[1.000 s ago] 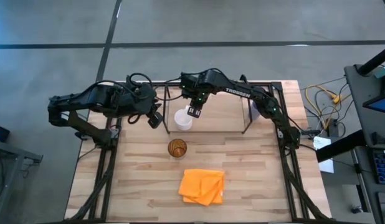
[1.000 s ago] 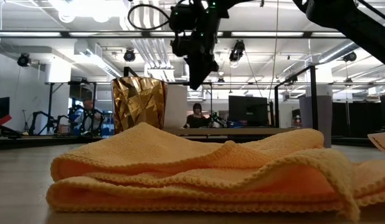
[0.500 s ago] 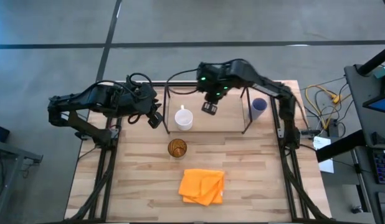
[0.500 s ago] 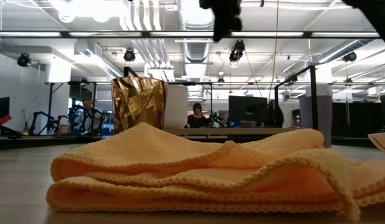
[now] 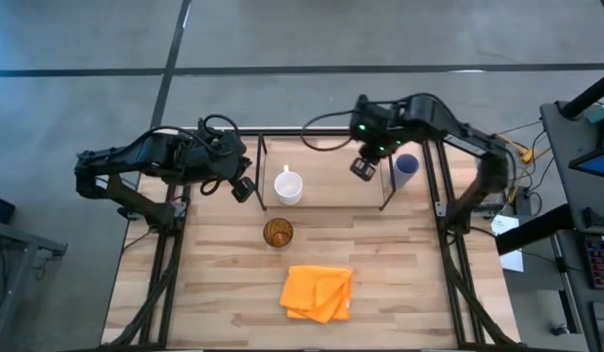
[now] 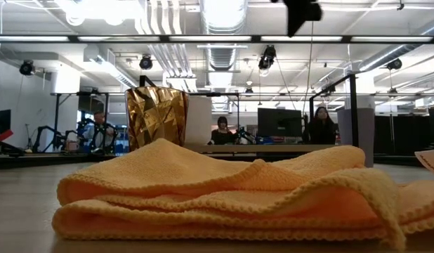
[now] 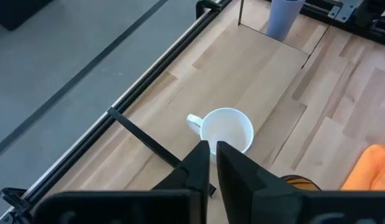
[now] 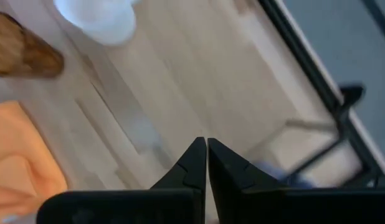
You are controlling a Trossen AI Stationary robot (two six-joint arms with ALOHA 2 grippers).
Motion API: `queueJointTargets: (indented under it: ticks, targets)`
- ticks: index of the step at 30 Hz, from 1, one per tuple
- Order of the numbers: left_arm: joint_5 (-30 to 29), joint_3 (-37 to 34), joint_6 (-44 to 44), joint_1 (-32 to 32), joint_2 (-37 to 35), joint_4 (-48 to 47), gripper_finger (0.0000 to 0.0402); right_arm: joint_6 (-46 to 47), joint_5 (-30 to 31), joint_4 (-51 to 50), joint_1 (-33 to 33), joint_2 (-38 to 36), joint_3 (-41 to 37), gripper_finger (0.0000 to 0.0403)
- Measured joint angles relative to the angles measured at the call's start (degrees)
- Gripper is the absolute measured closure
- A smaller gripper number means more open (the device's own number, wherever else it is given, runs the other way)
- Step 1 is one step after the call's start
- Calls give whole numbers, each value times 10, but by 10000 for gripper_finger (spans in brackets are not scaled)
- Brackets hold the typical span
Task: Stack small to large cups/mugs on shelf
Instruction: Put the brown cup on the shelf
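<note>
An orange cloth [image 5: 318,292] is seen at the near edge of the tabletop [image 5: 214,293]. Just past it, the brown tumbler [image 5: 278,233] is stood in the open, not yet on the shelf [image 5: 323,134]. Farther back, the white mug [image 5: 287,186] is set on the shelf board, at its left end. The left claw [image 5: 243,189] is parked just beside the shelf, pressed together and empty. The right claw [image 5: 363,168] is held above the shelf's right end, pressed together too, with nothing in it. The blue cup [image 5: 406,168] is stood outside the shelf, near that claw. The brown tumbler is probably meant to be picked up next, so the left claw must be spread first.
</note>
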Motion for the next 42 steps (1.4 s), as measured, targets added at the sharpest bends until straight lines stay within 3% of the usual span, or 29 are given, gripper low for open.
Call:
queueJointTargets:
  ticks: [9,21,26,32,42]
  targets:
    - [15,-3,2,0,0,-1,394,118,-1,-1,0,-141,-202,394]
    - [197,-79,15,0,4,8,394,215,-22,0,0,-275,-372,394]
    - [243,-127,27,0,17,55,379,233,-39,0,0,-304,-411,394]
    - [351,-154,51,-4,70,171,337,233,-50,0,0,-326,-436,394]
    - [364,-157,31,-9,184,192,320,222,-50,0,0,-353,-441,394]
